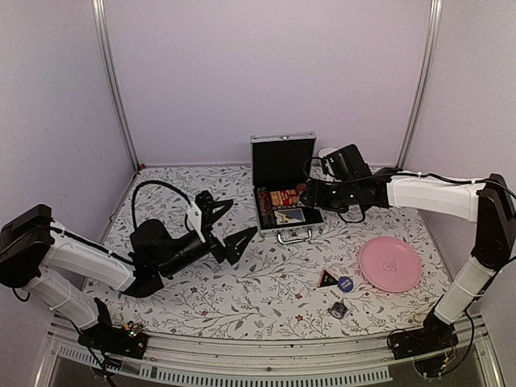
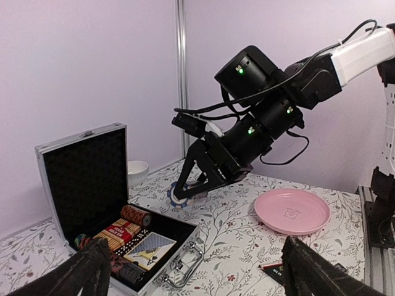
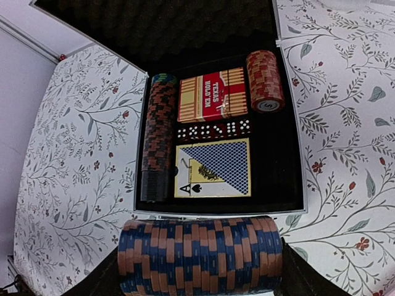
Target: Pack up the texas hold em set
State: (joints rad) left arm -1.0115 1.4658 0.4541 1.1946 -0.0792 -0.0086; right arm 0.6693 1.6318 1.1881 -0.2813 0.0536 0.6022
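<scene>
Silver case [image 1: 282,161]: open at the middle of the table [image 1: 266,298], lid upright, black lining showing, handle [image 1: 295,235] on the front side.
Right gripper [image 1: 305,193]: clamped on a stack of blue-and-orange chips [image 3: 200,253]. The stack lies sideways between the fingers.
Held chips, place: in the air at the case's right side, above its rim and clear of the table.
Left gripper [image 1: 238,219]: jaws wide apart with nothing between them, high over the table, well left of the case and pointing towards it.
Chip row [image 3: 157,135]: a long dark and orange row lying along the tray's left side.
Red deck [image 3: 213,94]: boxed, printed "Texas Hold Em", at the tray's back middle.
Dice [image 3: 213,130]: a dark red line of them, just in front of the red deck.
Blue deck [image 3: 216,166]: in front of the dice, blue patterned back, with an ace of spades showing at its left edge.
Short stack [image 3: 264,80]: red-and-tan chips on their side in the tray's back right corner.
Triangle [image 1: 326,280]: black, flat on the table, in front of the case and to its right.
Disc [image 1: 346,283]: blue, touching or just beside the triangle, between it and the plate.
Plate [image 1: 390,264]: pink, right of the disc, nothing on it.
Small piece [image 1: 337,310]: dark, near the table's front edge, too small to tell what it is.
Bowl [image 2: 137,171]: white, behind the case by the back wall.
</scene>
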